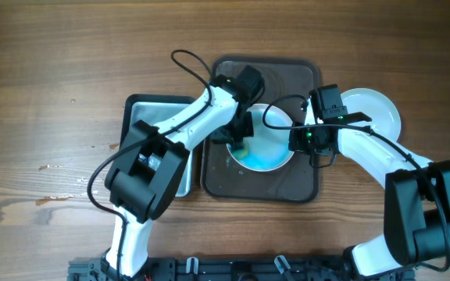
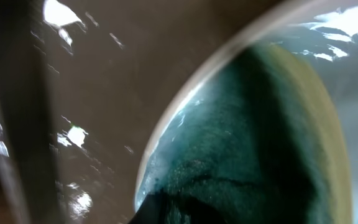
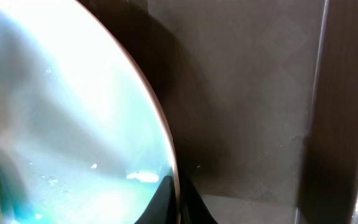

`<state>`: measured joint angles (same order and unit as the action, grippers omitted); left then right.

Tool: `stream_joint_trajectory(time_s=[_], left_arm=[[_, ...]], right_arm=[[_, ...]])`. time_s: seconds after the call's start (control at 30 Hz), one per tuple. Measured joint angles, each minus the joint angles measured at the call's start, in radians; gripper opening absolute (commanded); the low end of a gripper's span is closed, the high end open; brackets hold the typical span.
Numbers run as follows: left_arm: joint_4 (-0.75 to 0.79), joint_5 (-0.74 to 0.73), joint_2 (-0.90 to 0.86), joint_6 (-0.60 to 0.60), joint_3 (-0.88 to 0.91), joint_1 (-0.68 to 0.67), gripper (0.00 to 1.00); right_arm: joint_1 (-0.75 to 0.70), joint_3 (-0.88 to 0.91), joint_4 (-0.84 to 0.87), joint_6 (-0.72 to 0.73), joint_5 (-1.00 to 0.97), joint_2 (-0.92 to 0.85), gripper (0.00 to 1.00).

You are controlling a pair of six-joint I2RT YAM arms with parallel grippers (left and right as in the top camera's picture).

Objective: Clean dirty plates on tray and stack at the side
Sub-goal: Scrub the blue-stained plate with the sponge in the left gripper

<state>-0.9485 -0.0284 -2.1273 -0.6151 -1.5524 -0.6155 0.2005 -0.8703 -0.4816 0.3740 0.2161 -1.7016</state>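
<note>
A white plate [image 1: 268,147] with blue-green smears lies on the brown tray [image 1: 299,183]. My left gripper [image 1: 241,134] is shut on a green sponge [image 2: 260,143] and presses it on the plate's left part. My right gripper [image 1: 297,139] is shut on the plate's right rim [image 3: 166,155], one finger inside and one outside [image 3: 178,202]. The plate fills the left of the right wrist view [image 3: 61,112]. A clean white plate [image 1: 375,109] lies on the table right of the tray.
A shallow metal tray [image 1: 143,117] sits left of the brown tray, partly under my left arm. The brown tray's raised edge [image 3: 347,112] runs close to my right gripper. Bare wooden table lies to the far left and right.
</note>
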Motion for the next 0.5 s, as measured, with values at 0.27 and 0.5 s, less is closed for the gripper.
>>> stream_joint_trajectory(time_s=[0.27, 0.5], left_arm=[[0.235, -0.077, 0.003, -0.001, 0.025, 0.001, 0.04], [0.424, -0.255, -0.043, -0.042, 0.026, -0.043, 0.04]], right_arm=[[-0.009, 0.022, 0.026, 0.009, 0.000, 0.009, 0.04], [-0.010, 0.070, 0.087, 0.018, 0.003, 0.034, 0.04]])
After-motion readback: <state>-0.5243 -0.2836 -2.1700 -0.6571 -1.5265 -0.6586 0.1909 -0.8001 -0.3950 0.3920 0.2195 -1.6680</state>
